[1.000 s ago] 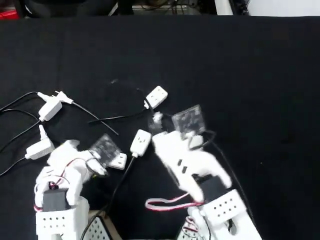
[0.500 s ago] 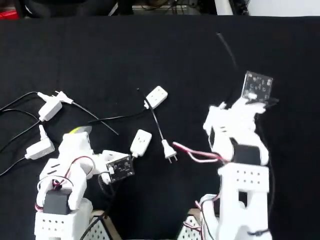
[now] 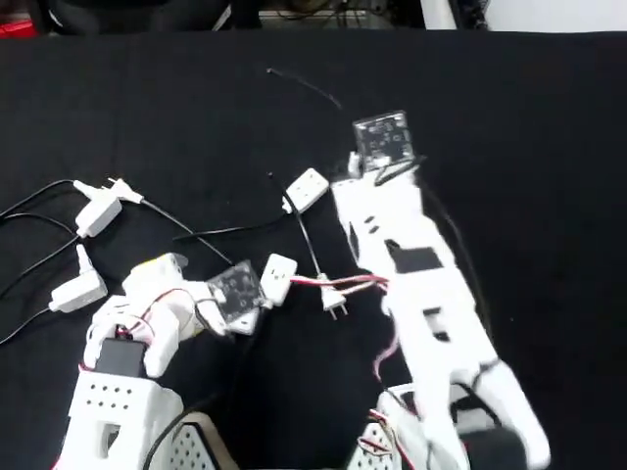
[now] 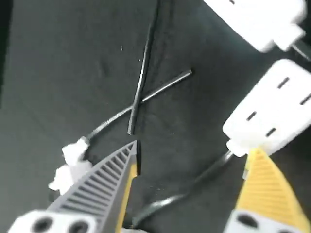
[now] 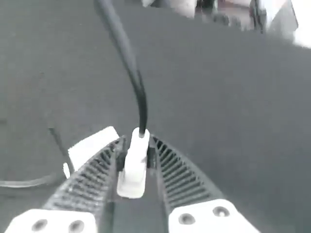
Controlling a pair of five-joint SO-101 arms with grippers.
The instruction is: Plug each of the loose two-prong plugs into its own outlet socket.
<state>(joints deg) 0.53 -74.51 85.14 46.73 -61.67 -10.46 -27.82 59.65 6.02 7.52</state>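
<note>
While the outstretched right claw (image 5: pixel 136 143) grips a plug (image 5: pixel 132 171), the left claw (image 4: pixel 194 148) gapes beside an outlet socket (image 4: pixel 272 111).

table (image 3: pixel 549 117): black cloth — matte | behind far edge: white panel (image 3: pixel 558 15), cables (image 3: pixel 304 14), red item (image 3: pixel 15 27)
</note>
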